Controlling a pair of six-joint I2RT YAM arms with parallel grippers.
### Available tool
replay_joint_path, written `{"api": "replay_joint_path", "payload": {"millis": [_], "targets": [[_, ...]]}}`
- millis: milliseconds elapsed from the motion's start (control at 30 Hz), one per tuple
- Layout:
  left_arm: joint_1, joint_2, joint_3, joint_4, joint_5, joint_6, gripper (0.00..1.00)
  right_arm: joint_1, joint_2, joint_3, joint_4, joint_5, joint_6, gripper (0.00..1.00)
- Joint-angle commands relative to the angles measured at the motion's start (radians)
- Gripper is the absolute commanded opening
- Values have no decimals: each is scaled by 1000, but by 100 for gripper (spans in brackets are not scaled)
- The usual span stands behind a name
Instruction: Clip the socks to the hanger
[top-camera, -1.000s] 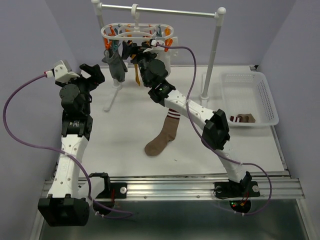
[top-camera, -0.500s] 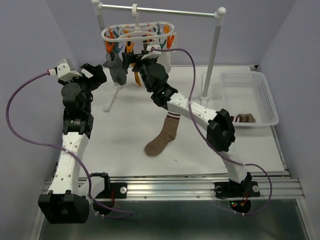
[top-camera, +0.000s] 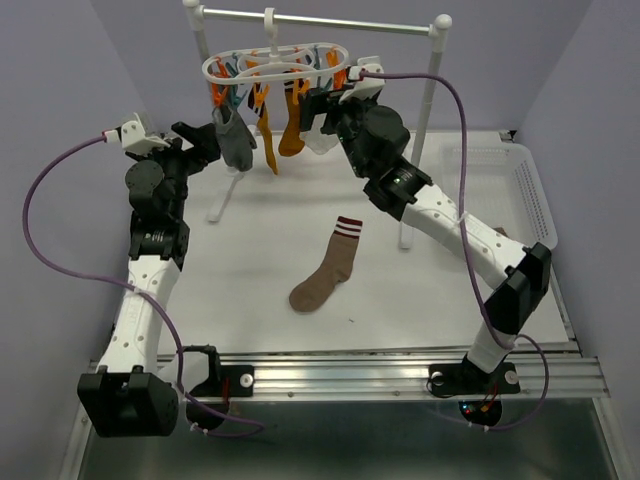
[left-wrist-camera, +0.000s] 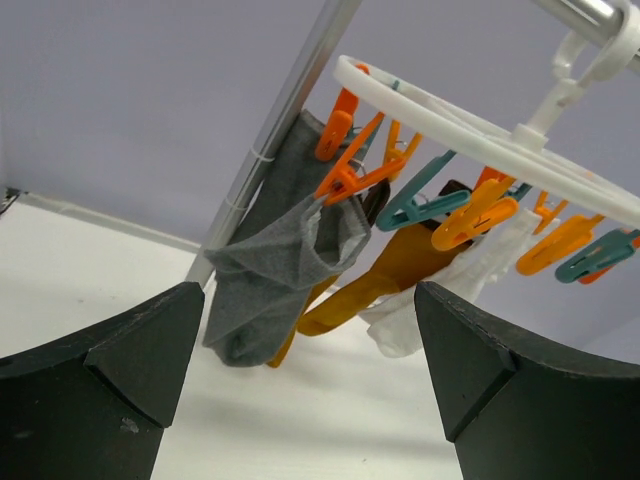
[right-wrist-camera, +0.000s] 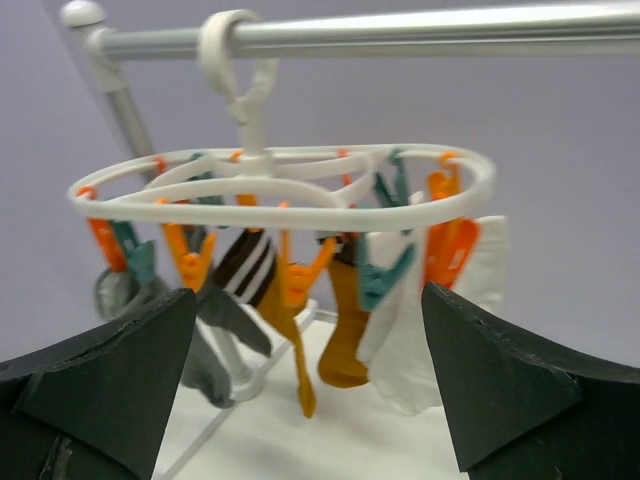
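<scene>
The white oval hanger hangs by its hook from the rail, with orange and teal clips around its rings. A grey sock, a mustard-orange sock and a white sock are clipped to it. A brown sock with a striped cuff lies flat on the table. My left gripper is open and empty just left of the grey sock. My right gripper is open and empty, facing the hanger from its right side. A second mustard-orange sock with a dark striped cuff also hangs there.
The metal rail rests on two white ball-topped posts, and the right post stands behind my right arm. A white perforated basket sits at the table's right edge. Purple cables loop off both arms.
My right arm has swung from under the hanger's middle out to its right side and risen, uncovering the brown sock on the table. The left gripper edged closer to the grey sock.
</scene>
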Motion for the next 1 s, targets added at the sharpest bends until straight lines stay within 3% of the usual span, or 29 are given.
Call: {"api": "replay_joint_path", "payload": {"millis": [0,133,267,567,967], "targets": [[3,62,39,151,68,-63,99,-89,-11,24,-87,21,-31,100],[3,181,134,165,113,-86,99,-155,32,93,-138,-82,-6,100],[3,316,239,165,56,-106,99,-206,73,176,-166,-194,44,100],[3,479,422,136,22,-89,99,-250,139,229,-137,-148,93,100],[3,522,478,119,-2,-68,99,-250,135,123,46,-182,184,95]]}}
